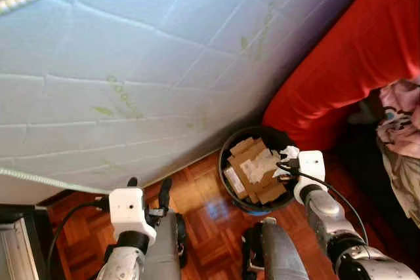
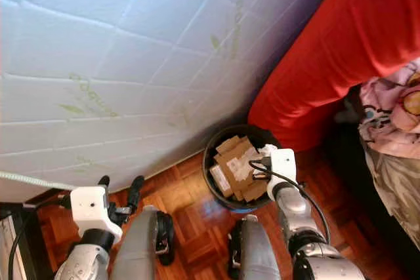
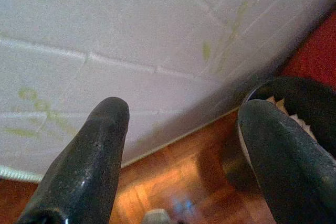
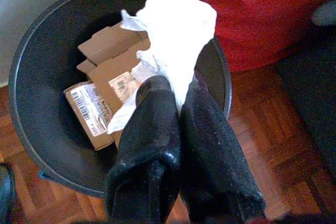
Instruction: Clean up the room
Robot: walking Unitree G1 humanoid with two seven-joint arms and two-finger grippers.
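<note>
A black round bin (image 1: 231, 182) stands on the wooden floor beside the mattress, holding several cardboard boxes (image 1: 248, 162). My right gripper (image 4: 177, 95) hangs over the bin's right side, shut on a crumpled white tissue (image 4: 173, 30), which sticks out past the fingertips above the boxes (image 4: 97, 103). In the head views the tissue (image 1: 269, 163) shows at the gripper's tip over the bin (image 2: 210, 155). My left gripper (image 1: 148, 188) is open and holds nothing, low at the left near the floor, with its fingers (image 3: 89, 166) pointing toward the mattress and the bin rim (image 3: 294, 85).
A white quilted mattress (image 1: 144, 63) leans across the upper left. A red sheet (image 1: 354, 50) drapes down behind the bin. Patterned fabric (image 1: 400, 136) lies at the right edge. A dark piece of furniture (image 1: 16, 240) stands at the lower left. Parquet floor (image 1: 210, 218) lies below.
</note>
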